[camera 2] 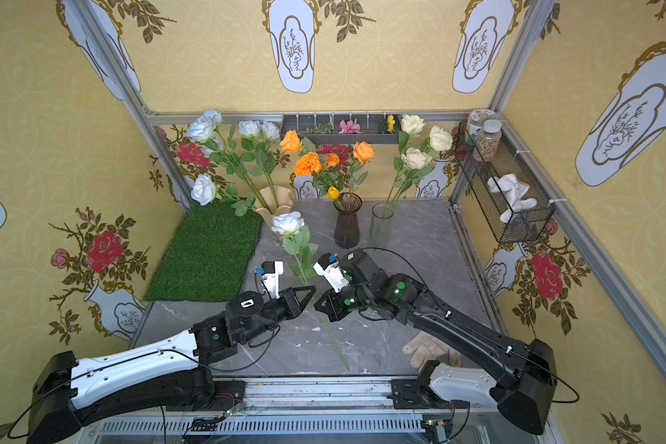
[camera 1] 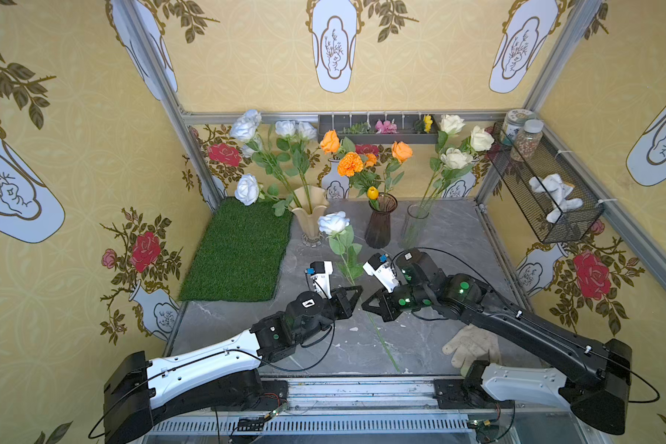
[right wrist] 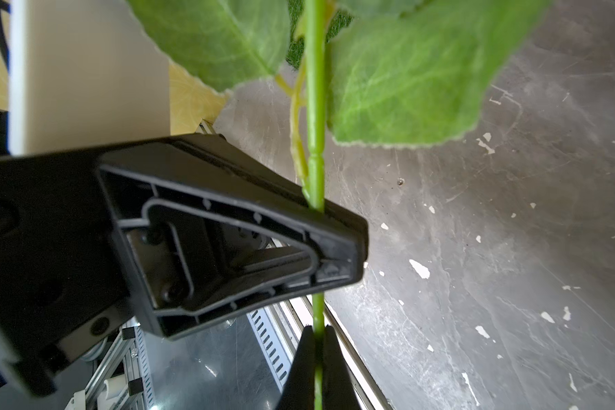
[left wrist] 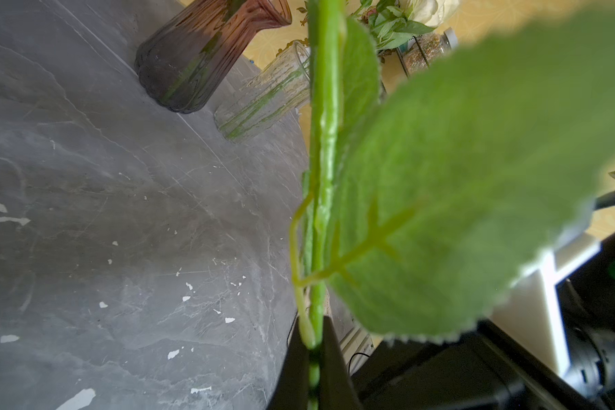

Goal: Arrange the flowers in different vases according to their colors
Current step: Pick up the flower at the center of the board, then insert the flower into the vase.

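Around the table stand tall yellow paper walls (camera 1: 247,57), flat and smooth, printed with white vases and red roses. Below them lies the grey stone-look table top (camera 1: 439,238) — hard and shiny, with thin pale veins and little white chips. Two black-and-white robot arms reach in from the near edge and meet in the middle. Along the left side sits a shaggy green grass mat (camera 1: 239,250), shaped like a rectangle. A black wire basket (camera 1: 535,192) hangs on the right wall.

At the back, three glass vases stand in a row. The cream-amber vase with a wavy rim (camera 1: 310,215) holds pale blue-white roses (camera 1: 245,128). The dark purple ribbed vase (camera 1: 379,226) holds orange blooms (camera 1: 350,163) and one small yellow tulip (camera 1: 372,192). The clear round vase (camera 1: 414,226) holds cream-white roses (camera 1: 454,157).

One more pale blue-white rose on a long green stem (camera 1: 333,223) slants between the arms — its soft bloom is up in front of the cream-amber vase, and its thin bare end is down near the front edge. A beige cloth glove (camera 1: 471,346) lies flat by the right arm's base.

The left gripper (camera 1: 358,289) is clenched on the stem just under the fuzzy leaves. The right gripper (camera 1: 364,305) pinches the same stem just below it, and the two pointed black tips are close together.
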Robot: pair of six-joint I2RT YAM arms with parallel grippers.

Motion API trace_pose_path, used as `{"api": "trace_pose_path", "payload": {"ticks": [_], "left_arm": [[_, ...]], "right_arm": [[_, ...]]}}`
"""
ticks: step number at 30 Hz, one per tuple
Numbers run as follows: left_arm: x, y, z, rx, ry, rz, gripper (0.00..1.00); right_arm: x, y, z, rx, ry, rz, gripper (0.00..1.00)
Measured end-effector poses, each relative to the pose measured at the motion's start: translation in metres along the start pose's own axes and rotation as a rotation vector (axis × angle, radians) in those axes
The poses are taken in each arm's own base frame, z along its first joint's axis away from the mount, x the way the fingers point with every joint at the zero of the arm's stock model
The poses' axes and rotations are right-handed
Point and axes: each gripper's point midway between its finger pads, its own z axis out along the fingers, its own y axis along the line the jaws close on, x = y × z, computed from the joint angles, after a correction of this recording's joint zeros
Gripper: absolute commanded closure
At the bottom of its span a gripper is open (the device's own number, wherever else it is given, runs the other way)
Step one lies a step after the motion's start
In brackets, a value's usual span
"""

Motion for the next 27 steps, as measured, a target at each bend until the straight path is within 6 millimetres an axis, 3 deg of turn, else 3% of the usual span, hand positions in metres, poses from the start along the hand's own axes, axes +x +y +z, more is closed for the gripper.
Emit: {"api": "trace_pose_path", "payload": {"ticks": [3, 5, 7, 12, 14, 17, 21, 27], "left_arm": [[-0.014, -0.005, -0.002, -0.038, -0.035, 0.034, 1.00], [-0.031, -0.008, -0.005, -0.066, -0.070, 0.057, 1.00], [-0.063, -0.006, -0.009, -0.124, -0.129, 0.085, 1.00], [-0.182, -0.018, -0.035, -0.244, -0.356, 0.172, 1.00], [-0.232, -0.032, -0.045, -0.282, -0.431, 0.231, 1.00], [-0.293, -0.058, -0.046, -0.322, -0.513, 0.340, 1.00], [-0.341, -0.077, -0.021, -0.394, -0.535, 0.513, 1.00], [-0.394, -0.060, 0.004, -0.525, -0.561, 0.667, 1.00]], "right_arm": [[-0.004, -0.008, -0.003, 0.037, -0.014, 0.010, 0.03], [-0.008, -0.010, -0.008, 0.063, -0.026, 0.012, 0.03], [-0.014, -0.011, -0.016, 0.088, -0.051, 0.004, 0.03], [-0.031, -0.014, -0.040, 0.141, -0.153, -0.015, 0.03], [-0.034, -0.017, -0.044, 0.160, -0.177, -0.016, 0.03], [-0.040, -0.019, -0.047, 0.179, -0.192, -0.018, 0.03], [-0.051, -0.023, -0.050, 0.203, -0.211, -0.027, 0.03], [-0.066, -0.027, -0.053, 0.217, -0.227, -0.042, 0.03]]}}
